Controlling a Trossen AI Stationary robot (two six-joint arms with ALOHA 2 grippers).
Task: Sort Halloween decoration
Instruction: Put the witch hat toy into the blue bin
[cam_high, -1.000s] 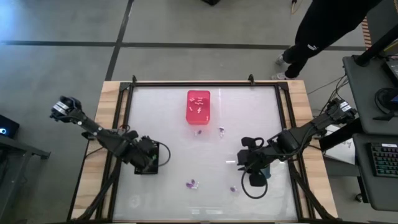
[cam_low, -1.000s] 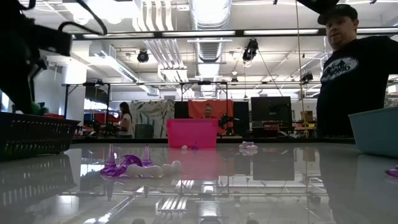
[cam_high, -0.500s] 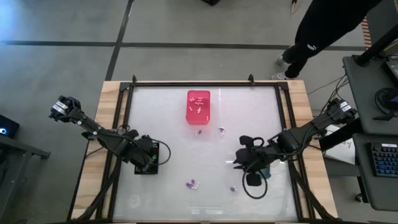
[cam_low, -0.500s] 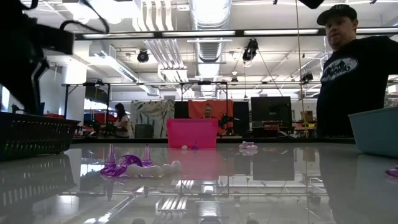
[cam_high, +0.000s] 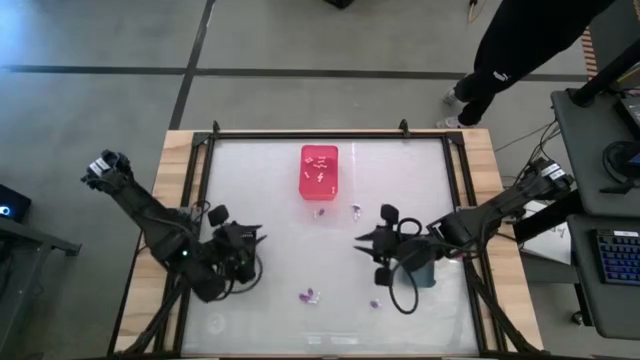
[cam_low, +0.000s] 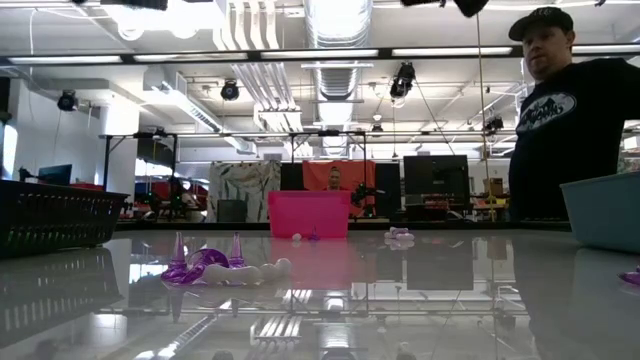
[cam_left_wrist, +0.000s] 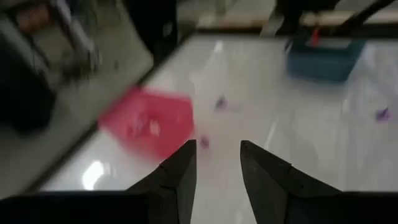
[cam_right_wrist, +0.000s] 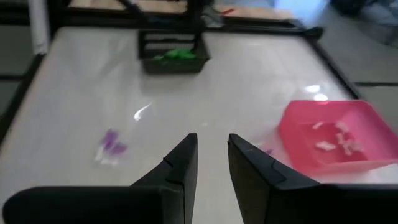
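Tiny purple-and-white decoration pieces (cam_low: 215, 268) lie loose on the glossy table (cam_high: 280, 190), likely light, rigid, skittish: pinch across the body; left gripper (cam_left_wrist: 216, 163) and right gripper (cam_right_wrist: 211, 155) both apart, empty.

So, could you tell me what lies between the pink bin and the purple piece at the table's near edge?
In the high view, between pink bin and purple piece: one small purple bit, otherwise bare table.

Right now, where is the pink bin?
In the high view the pink bin sits at the table's far middle, white pieces inside, with two small purple pieces just in front of it, ahead of both grippers.
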